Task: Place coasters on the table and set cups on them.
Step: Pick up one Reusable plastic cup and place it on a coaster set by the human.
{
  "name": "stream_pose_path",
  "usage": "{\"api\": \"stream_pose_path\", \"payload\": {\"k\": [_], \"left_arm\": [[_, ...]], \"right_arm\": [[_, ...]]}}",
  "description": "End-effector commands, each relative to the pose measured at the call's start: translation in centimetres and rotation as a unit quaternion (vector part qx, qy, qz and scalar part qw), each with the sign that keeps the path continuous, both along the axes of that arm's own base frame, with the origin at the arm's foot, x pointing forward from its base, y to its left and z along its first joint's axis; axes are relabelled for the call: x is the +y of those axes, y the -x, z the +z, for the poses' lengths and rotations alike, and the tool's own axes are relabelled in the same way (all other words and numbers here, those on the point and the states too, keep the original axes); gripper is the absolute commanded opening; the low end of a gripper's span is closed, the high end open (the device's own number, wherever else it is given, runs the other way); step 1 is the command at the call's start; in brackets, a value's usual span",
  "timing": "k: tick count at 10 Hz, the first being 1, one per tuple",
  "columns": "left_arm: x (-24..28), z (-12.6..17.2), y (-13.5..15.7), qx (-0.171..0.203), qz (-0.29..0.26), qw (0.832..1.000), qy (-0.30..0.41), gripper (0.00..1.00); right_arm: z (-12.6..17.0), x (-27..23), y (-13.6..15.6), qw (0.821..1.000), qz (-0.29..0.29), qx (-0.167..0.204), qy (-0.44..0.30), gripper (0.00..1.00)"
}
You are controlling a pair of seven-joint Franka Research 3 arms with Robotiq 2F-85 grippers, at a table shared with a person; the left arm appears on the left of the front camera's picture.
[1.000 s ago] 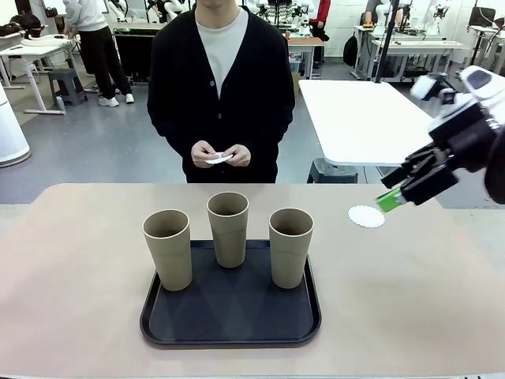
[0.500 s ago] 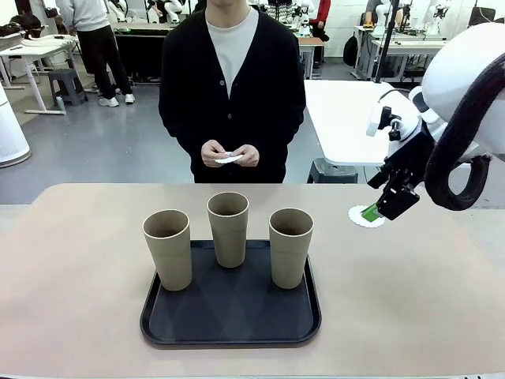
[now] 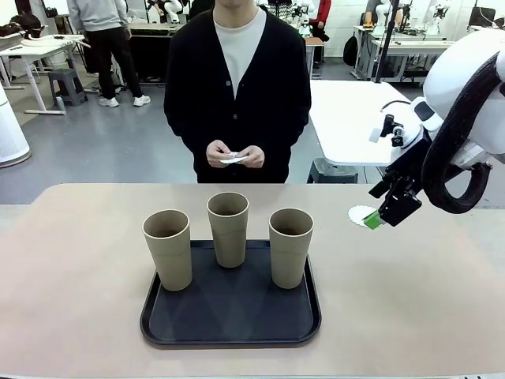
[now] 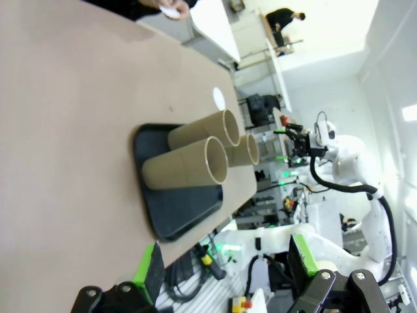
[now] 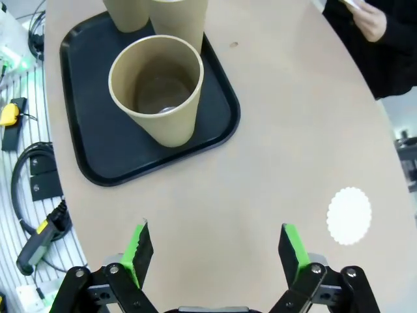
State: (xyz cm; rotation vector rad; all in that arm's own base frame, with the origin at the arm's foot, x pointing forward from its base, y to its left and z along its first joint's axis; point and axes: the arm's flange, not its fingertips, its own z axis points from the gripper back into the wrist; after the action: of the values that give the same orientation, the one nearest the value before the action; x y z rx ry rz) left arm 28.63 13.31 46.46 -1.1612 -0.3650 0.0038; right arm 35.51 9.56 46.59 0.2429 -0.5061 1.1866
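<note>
Lying placed: one coaster (image 3: 359, 213), frame right
Cups (image 3: 229, 229): three, on black tray (image 3: 229, 332)
Left gripper (image 4: 227, 251), right gripper (image 5: 215, 238): spread wide, empty

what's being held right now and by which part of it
The left tool and right tool are both open and empty. The person's hands hold a thin white coaster by its edges, one hand at each side.

White right arm (image 3: 465, 63), black cable (image 3: 430, 170); black right tool (image 5: 215, 248), 2 green pads (image 5: 290, 246).
</note>
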Motion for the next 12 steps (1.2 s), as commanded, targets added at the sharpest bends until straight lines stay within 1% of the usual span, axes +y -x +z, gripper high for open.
{"api": "stream_pose_path", "payload": {"k": [1, 2, 3, 4, 5, 6, 7, 9, 10, 11, 12], "left_arm": [[0.1, 0.1, 0.1, -0.005, 0.001, 1.000, 0.004, 1.00], [0.1, 0.1, 0.1, -0.005, 0.001, 1.000, 0.004, 1.00], [0.1, 0.1, 0.1, -0.005, 0.001, 1.000, 0.004, 1.00], [0.1, 0.1, 0.1, -0.005, 0.001, 1.000, 0.004, 1.00], [0.1, 0.1, 0.1, -0.005, 0.001, 1.000, 0.004, 1.00], [0.1, 0.1, 0.1, -0.005, 0.001, 1.000, 0.004, 1.00], [0.1, 0.1, 0.1, -0.005, 0.001, 1.000, 0.004, 1.00], [0.1, 0.1, 0.1, -0.005, 0.001, 1.000, 0.004, 1.00], [0.1, 0.1, 0.1, -0.005, 0.001, 1.000, 0.004, 1.00], [0.1, 0.1, 0.1, -0.005, 0.001, 1.000, 0.004, 1.00], [0.1, 0.1, 0.1, -0.005, 0.001, 1.000, 0.004, 1.00]], "right_arm": [[0.1, 0.4, -0.1, 1.000, 0.002, -0.011, 0.005, 1.00], [0.0, 0.0, 0.0, 1.000, 0.000, 0.000, 0.000, 1.00], [-0.2, -1.2, 1.4, 0.992, 0.097, -0.018, -0.081, 1.00], [-1.3, -2.5, 1.2, 0.983, 0.128, -0.036, -0.123, 1.00], [-2.6, -4.2, -0.2, 0.969, 0.147, -0.006, -0.201, 1.00], [-4.0, -4.6, -1.2, 0.960, 0.141, 0.001, -0.241, 1.00], [-6.4, -5.2, -1.6, 0.955, 0.141, 0.003, -0.260, 1.00], [-9.6, -4.9, -1.9, 0.947, 0.127, 0.002, -0.295, 1.00], [-10.7, -4.6, -1.9, 0.946, 0.115, -0.010, -0.304, 1.00], [-11.6, -4.3, -1.5, 0.947, 0.112, -0.030, -0.300, 1.00], [-12.3, -3.8, -1.1, 0.942, 0.124, -0.032, -0.310, 1.00]]}}
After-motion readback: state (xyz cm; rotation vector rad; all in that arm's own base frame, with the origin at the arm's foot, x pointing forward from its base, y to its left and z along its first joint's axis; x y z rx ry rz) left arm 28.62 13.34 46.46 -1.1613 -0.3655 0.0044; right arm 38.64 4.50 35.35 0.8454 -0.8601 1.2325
